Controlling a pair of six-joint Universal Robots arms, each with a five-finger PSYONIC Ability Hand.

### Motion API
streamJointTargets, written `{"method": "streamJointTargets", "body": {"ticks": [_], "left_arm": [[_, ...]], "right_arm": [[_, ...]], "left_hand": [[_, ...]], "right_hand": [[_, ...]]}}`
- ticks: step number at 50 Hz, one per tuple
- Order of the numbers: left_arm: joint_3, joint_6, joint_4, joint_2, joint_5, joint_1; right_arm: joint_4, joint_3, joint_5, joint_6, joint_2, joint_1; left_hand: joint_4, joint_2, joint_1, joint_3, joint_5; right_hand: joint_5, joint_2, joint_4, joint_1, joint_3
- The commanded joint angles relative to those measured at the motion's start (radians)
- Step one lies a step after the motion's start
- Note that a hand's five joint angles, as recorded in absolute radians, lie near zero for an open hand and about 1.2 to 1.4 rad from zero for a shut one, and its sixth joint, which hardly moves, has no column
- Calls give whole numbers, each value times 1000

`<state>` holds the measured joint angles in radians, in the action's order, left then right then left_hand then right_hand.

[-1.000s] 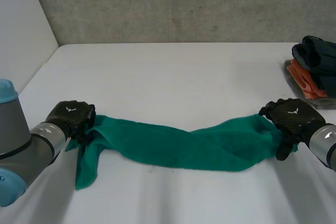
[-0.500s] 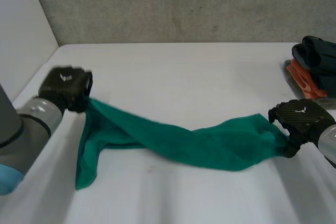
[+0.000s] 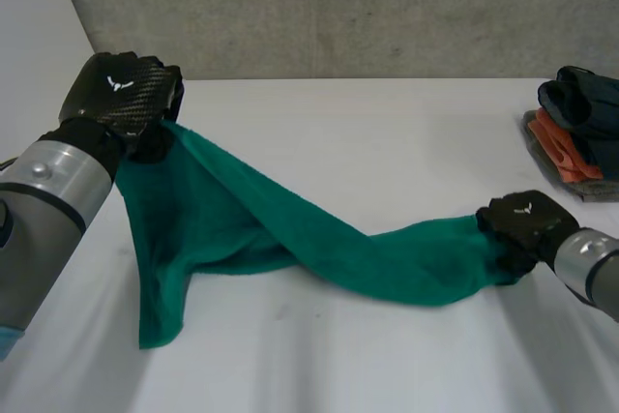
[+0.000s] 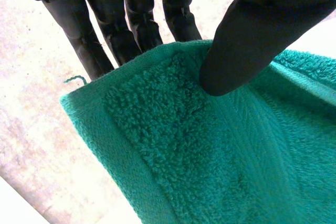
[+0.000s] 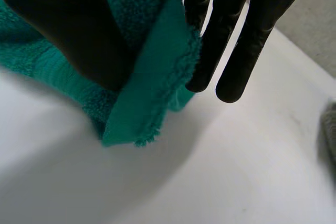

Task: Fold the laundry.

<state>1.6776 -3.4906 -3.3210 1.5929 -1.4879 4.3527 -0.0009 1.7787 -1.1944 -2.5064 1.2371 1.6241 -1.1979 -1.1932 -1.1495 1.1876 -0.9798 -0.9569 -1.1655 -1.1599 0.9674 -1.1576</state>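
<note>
A green towel [image 3: 290,239] stretches across the white table [image 3: 387,132], twisted along its length. My left hand [image 3: 121,89] is raised at the far left and pinches one end corner of the towel [image 4: 173,145] between thumb [image 4: 252,40] and fingers [image 4: 105,30]; cloth hangs from it down to the table. My right hand [image 3: 522,224] sits low at the right, thumb [image 5: 73,35] and fingers [image 5: 231,35] pinching the towel's other end [image 5: 152,98] just above the table.
A stack of folded dark and orange clothes [image 3: 578,132] lies at the table's far right edge. A grey wall [image 3: 338,7] runs behind the table, and a white side wall [image 3: 39,65] stands at the left.
My left hand has lifted its towel corner up and away from the table. My right hand's fingers have closed on the other end and it has sunk slightly.
</note>
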Motion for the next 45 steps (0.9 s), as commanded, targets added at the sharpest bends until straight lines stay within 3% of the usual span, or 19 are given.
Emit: {"method": "streamJointTargets", "body": {"ticks": [1, 7, 12, 18, 24, 28, 32, 37, 45], "left_arm": [[-178, -7, -110, 158, -31, 8], [-508, -2, -256, 243, -182, -1], [-564, -1, -357, 233, -209, -5], [-442, -2, -394, 202, -203, -25], [-222, -4, -390, 151, -192, -27], [-50, -4, -390, 137, -183, -27], [71, -7, -391, 137, -181, -31], [108, -1, -391, 134, -186, -34], [111, -4, -391, 163, -186, -42]], "right_arm": [[-117, -249, -65, -99, -28, 82], [-379, -465, -114, -314, -24, 115], [-488, -541, -163, -416, -21, 111], [-326, -559, -160, -420, -7, 109], [-49, -558, -62, -371, -22, 109], [156, -556, -2, -243, -74, 106], [321, -570, -45, -53, -143, 109], [335, -627, -137, -31, -172, 118], [248, -671, -174, -45, -338, 117]], "left_hand": [[-198, -203, -247, 209, -242], [-198, -203, -247, 209, -242], [-198, -203, -247, 209, -242], [-198, -203, -247, 209, -242], [-198, -203, -247, 209, -242], [-198, -203, -247, 209, -242], [-198, -203, -247, 209, -242], [-198, -203, -247, 209, -242], [-198, -203, -247, 209, -242]], "right_hand": [[-265, -231, -236, 429, -239], [-265, -231, -236, 429, -239], [-265, -231, -236, 429, -239], [-265, -231, -236, 429, -239], [-265, -231, -236, 429, -239], [-265, -231, -236, 429, -239], [-265, -231, -236, 429, -239], [-265, -231, -236, 429, -239], [-265, -231, -236, 429, -239]]}}
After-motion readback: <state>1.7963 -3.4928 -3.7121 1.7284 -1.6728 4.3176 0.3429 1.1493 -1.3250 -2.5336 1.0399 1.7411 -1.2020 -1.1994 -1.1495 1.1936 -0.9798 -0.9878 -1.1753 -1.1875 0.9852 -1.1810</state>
